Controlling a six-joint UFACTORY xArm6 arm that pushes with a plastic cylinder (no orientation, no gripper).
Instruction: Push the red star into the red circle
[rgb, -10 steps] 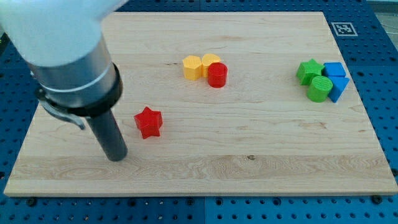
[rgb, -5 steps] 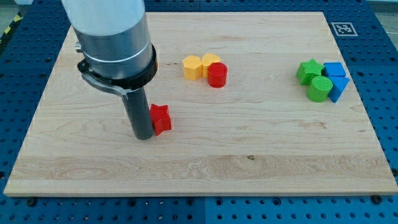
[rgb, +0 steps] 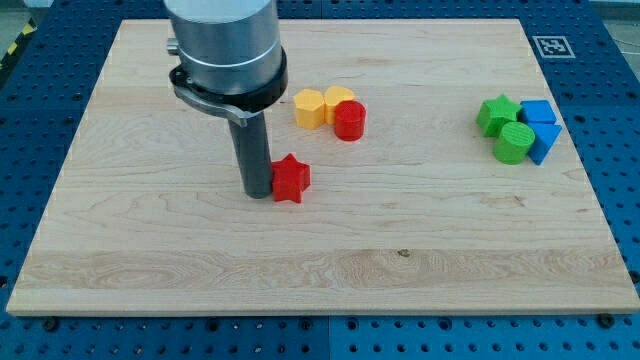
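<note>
The red star (rgb: 291, 178) lies on the wooden board, left of centre. My tip (rgb: 258, 193) stands against the star's left side, touching it. The red circle (rgb: 349, 121) sits up and to the right of the star, with a clear gap between them. It touches one of two yellow blocks (rgb: 309, 107), (rgb: 339, 98) on its left.
A green star (rgb: 496, 114), a green cylinder (rgb: 514, 143) and two blue blocks (rgb: 538, 111), (rgb: 543, 142) are clustered at the view's right. The arm's grey body (rgb: 224, 45) hangs over the board's upper left. A marker tag (rgb: 552, 46) sits at the top right corner.
My tip has moved right and a little up, met the red star's left side and pushed it to the right, nearer the red circle. The other blocks have not moved.
</note>
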